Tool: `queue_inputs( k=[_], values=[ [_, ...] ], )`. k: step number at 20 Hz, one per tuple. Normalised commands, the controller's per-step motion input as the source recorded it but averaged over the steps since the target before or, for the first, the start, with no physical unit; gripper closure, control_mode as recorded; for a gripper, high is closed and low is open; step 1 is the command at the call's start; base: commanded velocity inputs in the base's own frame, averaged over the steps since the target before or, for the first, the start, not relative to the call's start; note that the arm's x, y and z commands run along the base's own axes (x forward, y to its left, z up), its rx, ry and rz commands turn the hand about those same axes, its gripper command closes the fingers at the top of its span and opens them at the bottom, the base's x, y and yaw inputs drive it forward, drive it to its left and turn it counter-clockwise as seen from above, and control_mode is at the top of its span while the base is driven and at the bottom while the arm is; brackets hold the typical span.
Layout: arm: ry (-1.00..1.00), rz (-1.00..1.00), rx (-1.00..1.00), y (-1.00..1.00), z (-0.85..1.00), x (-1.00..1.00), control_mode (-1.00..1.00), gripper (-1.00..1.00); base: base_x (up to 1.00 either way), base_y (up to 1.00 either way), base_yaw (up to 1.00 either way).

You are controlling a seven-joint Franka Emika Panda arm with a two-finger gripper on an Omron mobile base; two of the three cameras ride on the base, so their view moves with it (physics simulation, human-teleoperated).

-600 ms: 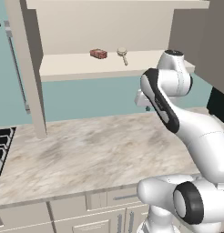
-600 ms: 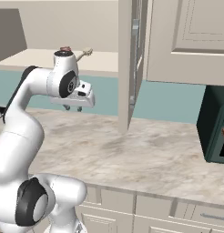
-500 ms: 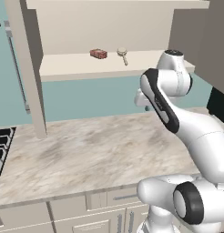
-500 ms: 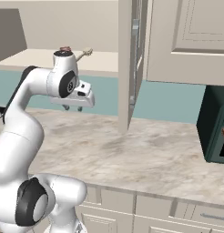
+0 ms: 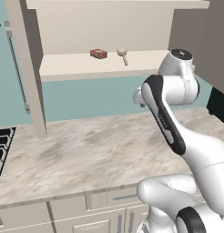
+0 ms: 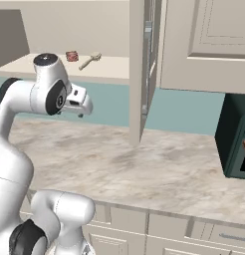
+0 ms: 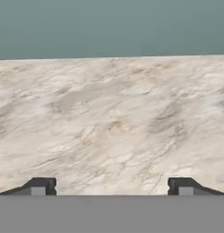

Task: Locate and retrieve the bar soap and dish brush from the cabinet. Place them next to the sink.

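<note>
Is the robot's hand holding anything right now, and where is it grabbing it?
Nothing is held. The gripper is open over the bare counter. The bar soap and dish brush lie on the cabinet shelf.

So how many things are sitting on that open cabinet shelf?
2: the bar soap toward the left of the shelf, and the dish brush just right of it. Other parts of the cabinet are out of sight.

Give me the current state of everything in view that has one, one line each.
Cream-beige wall cabinet: doors open, shelf exposed.
Small reddish-brown bar soap: lying on the cabinet shelf, untouched.
Beige dish brush with round head: lying on the shelf beside the soap, apart from it.
Gripper: jaws wide open, empty, over the beige marbled counter.
</note>
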Motion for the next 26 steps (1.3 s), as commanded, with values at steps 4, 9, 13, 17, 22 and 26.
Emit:
queue_inputs(
  k=[4, 9, 13, 17, 22, 26],
  values=[
    [-0.39, -0.07, -0.01, 0.25, 0.47, -0.3, -1.0, -1.0, 0.0, 0.0, 0.0],
    [-0.34, -0.04, -0.03, 0.25, 0.51, -0.1, -1.0, -1.0, 0.0, 0.0, 0.0],
    [-0.21, -0.12, -0.04, 0.17, 0.6, 0.0, -1.0, -1.0, 0.0, 0.0, 0.0],
    [-0.06, -0.08, 0.0, 0.0, 0.42, 0.02, -1.0, -1.0, 0.0, 0.0, 0.0],
    [0.0, -0.03, 0.0, 0.0, 0.46, 0.14, -1.0, -1.0, 0.0, 0.0, 0.0],
    [-0.01, 0.02, 0.0, 0.02, 0.42, 0.22, -1.0, -1.0, 0.0, 0.0, 0.0]
  ],
)
